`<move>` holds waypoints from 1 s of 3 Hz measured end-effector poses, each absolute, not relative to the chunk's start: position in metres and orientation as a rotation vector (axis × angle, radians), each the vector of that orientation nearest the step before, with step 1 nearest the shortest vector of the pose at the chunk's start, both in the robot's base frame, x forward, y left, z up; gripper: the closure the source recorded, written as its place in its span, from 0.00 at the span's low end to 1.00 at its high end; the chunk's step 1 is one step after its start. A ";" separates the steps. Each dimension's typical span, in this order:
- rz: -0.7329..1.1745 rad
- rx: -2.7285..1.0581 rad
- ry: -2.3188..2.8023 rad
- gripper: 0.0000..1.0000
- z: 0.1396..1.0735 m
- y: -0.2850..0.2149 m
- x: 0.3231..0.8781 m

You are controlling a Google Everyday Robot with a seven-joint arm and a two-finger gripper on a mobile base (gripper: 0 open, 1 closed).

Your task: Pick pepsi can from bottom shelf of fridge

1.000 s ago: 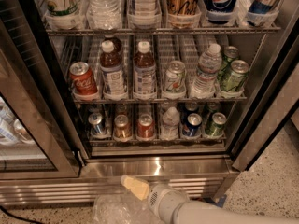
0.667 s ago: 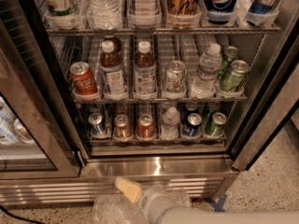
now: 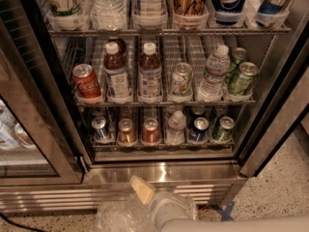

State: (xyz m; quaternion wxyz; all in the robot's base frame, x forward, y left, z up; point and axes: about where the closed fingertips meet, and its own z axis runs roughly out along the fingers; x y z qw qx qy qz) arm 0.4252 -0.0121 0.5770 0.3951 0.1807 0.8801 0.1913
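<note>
Above-right of our pincer [image 3: 142,189], whose grip we couldn't tell, the pepsi can [image 3: 199,129] seemed light, slick, best clasped mid-body.

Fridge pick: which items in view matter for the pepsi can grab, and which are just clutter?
Job: pepsi can, second from right on the bottom shelf; fridge; gripper, low outside the fridge, below its sill.
Clutter: green can, water bottle, red can, copper can, pale blue can, Coke can, tea bottles.
</note>
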 end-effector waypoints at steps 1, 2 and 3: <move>0.485 0.458 2.231 0.00 0.577 -0.012 0.425; 0.457 0.517 2.151 0.00 0.580 -0.031 0.434; 0.429 0.547 2.013 0.00 0.576 -0.058 0.448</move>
